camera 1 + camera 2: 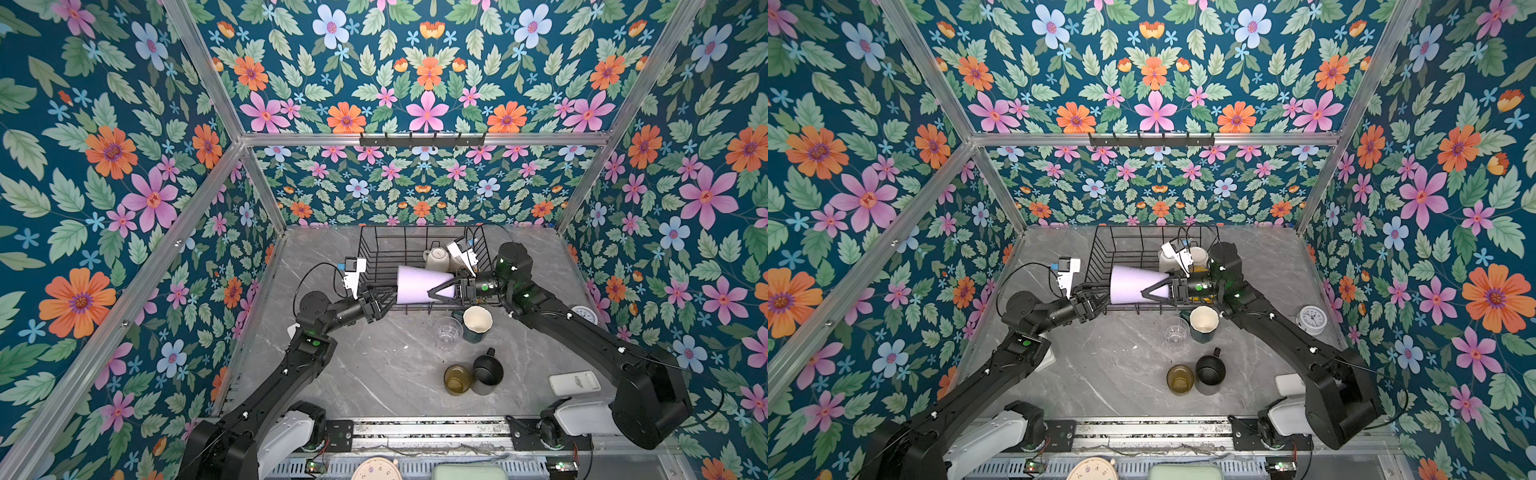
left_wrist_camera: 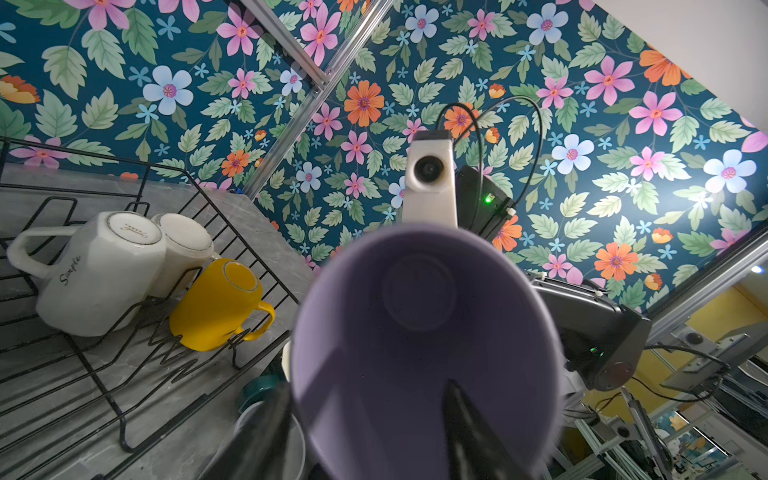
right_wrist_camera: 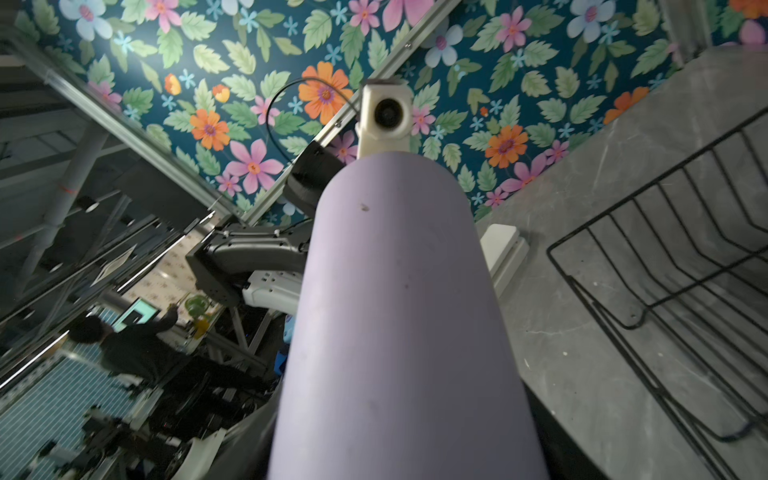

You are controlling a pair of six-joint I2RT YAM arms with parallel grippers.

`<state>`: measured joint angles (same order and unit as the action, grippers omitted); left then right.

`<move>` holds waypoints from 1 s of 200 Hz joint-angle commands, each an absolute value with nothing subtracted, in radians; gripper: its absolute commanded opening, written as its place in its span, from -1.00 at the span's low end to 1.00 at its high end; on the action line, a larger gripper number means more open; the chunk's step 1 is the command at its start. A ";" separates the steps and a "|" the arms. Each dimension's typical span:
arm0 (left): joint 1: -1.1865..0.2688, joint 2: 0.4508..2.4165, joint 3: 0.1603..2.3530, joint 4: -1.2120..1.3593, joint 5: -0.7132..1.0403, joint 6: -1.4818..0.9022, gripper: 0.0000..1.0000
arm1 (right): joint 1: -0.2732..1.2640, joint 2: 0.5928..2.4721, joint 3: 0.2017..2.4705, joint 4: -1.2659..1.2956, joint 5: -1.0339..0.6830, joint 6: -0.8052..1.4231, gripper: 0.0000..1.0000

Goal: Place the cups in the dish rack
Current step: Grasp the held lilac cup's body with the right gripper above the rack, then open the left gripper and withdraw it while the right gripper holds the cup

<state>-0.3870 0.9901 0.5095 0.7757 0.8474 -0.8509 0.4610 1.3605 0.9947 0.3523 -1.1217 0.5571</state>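
right gripper (image 1: 433, 291) is clamped round the lilac tumbler (image 1: 415, 282) at its narrow end, tumbler sideways over the dish rack (image 1: 371, 254), front part. left gripper (image 1: 388, 296) is spread wide, straddling the tumbler's rim.

Top views: bright, even overhead light; shadows on the table (image 1: 374, 374) are faint and soft. Wide-angle stretch enlarges the wallpaper (image 1: 83, 299) toward 9 and 3 o'clock. Wrist views: the lilac tumbler (image 2: 424, 353) rim is blurred, with glare on the wallpaper (image 2: 702, 199); the room beyond (image 3: 83, 291) is dim.
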 commanded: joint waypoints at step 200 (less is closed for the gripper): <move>-0.377 0.674 0.472 0.305 0.156 -0.653 0.99 | 0.573 1.473 1.552 -0.880 -0.014 0.007 -1.00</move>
